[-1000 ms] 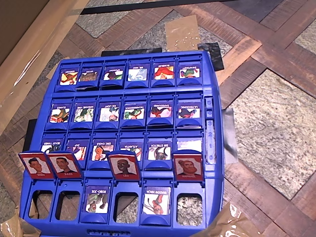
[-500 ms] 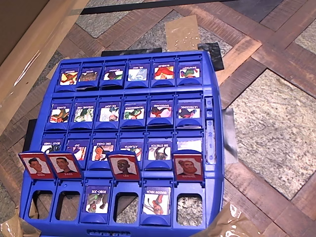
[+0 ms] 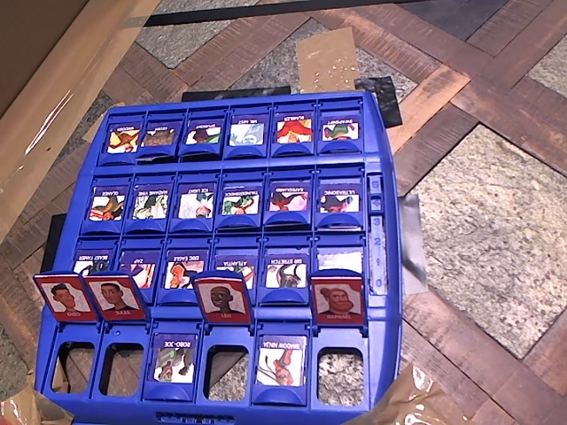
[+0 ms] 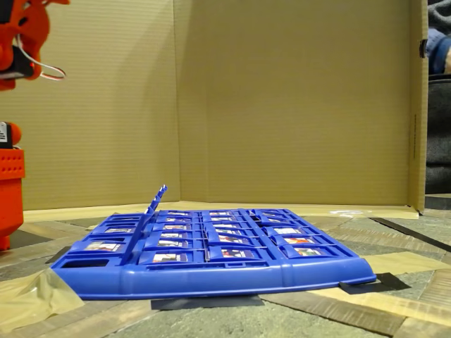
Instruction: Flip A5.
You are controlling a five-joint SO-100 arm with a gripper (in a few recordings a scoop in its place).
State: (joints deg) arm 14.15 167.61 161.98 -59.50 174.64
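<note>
Four red-framed tiles stand raised along one row of the blue game board (image 3: 383, 266) in the overhead view, and A5 (image 3: 337, 299) is the one furthest right in the picture, labelled "RAPHAEL", with its portrait face up toward you. It is upright on its hinge above an open slot, so your flip is not yet done. The "LEO" tile (image 3: 221, 297) stands a little to its left, and two adjoining red tiles (image 3: 90, 297) stand at the left end; leave those alone. Every other tile you can see lies flat, blue-framed side showing. Nothing touches A5.

From the low fixed view, the board (image 4: 211, 271) lies on the wood-patterned surface (image 4: 310, 317) in front of a cardboard backdrop (image 4: 282, 98). The raised tiles line up edge-on as one tilted blue strip (image 4: 155, 202), so you cannot pick A5 out of it. An orange arm (image 4: 17, 42) sits at the far left, high up and well apart from the board; its hand is cut off by the edge, so you cannot tell whether it is spread or pressed together. By my reading, the whole approach and push are left to you.
</note>
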